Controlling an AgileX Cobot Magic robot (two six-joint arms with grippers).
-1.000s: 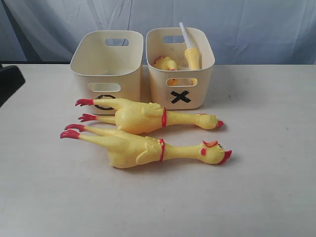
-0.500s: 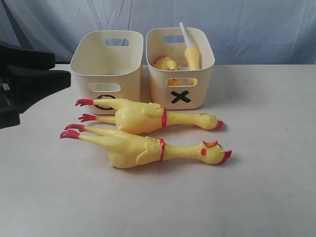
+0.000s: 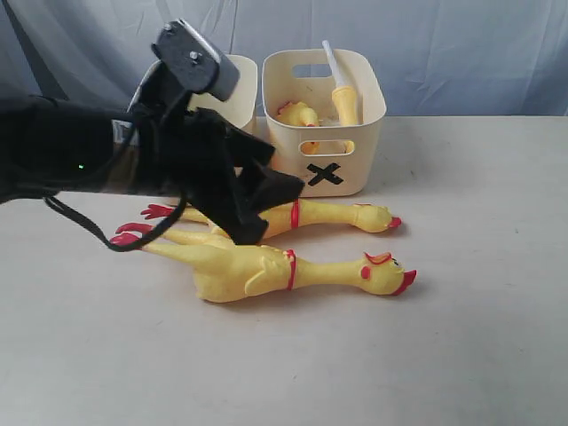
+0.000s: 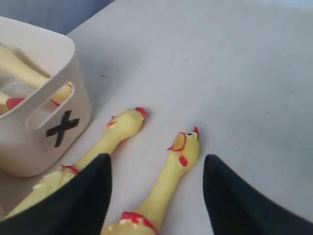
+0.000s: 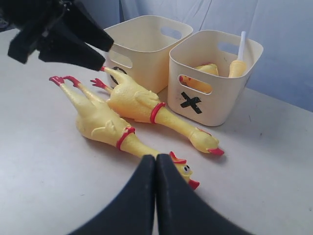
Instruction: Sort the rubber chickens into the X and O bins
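Two rubber chickens lie side by side on the table, heads to the right: the near one [image 3: 266,271] [image 5: 100,122] and the far one [image 3: 342,215] [image 5: 137,100]. A third chicken [image 3: 299,114] sits in the X bin [image 3: 355,151] [image 5: 220,98], with a white tube [image 3: 330,62] sticking up. The O bin [image 3: 244,96] [image 5: 146,63] stands to its left, mostly hidden behind my left arm. My left gripper [image 3: 266,213] [image 4: 157,159] hovers open above the two chickens' bodies, nothing between its fingers. My right gripper [image 5: 155,157] is shut and empty, well above the table.
The pale table [image 3: 461,337] stretches out in front and to the right. A blue-grey curtain [image 3: 461,53] hangs behind the bins. My black left arm [image 3: 80,160] reaches in from the left with a cable looping under it.
My left arm has swung in from the left edge and now covers the O bin and the chickens' legs, jaws part open. The chickens and bins have not moved.
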